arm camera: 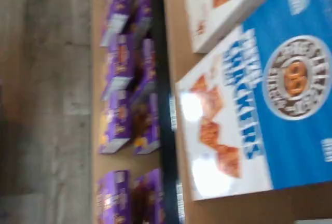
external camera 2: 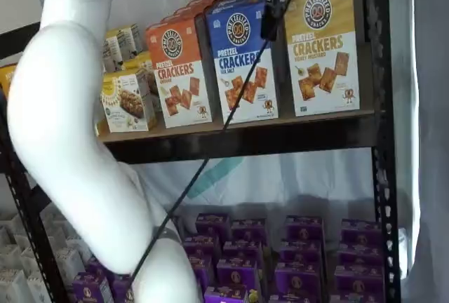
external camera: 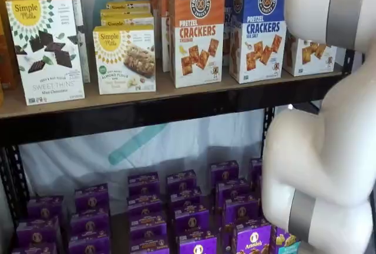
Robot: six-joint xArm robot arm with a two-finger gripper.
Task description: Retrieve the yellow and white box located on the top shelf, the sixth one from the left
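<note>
The yellow and white box (external camera 2: 323, 47) stands upright at the right end of the top shelf (external camera 2: 280, 138), beside a blue-topped crackers box (external camera 2: 242, 57). My gripper (external camera 2: 270, 26) hangs from above in front of the seam between those two boxes. Only a dark finger and a cable show, so I cannot tell its state, and nothing is held. In a shelf view the arm (external camera: 329, 124) hides most of the yellow and white box (external camera: 308, 54); only its white lower part shows. The wrist view shows the blue-topped box (arm camera: 270, 105) on the top shelf (arm camera: 179, 53).
An orange-topped crackers box (external camera: 197, 30), Simple Mills boxes (external camera: 47, 48) and smaller bar boxes (external camera: 124, 59) stand further left on the same board. Purple boxes (external camera: 191, 213) fill the lower shelf. A black perforated upright (external camera 2: 382, 177) borders the right side.
</note>
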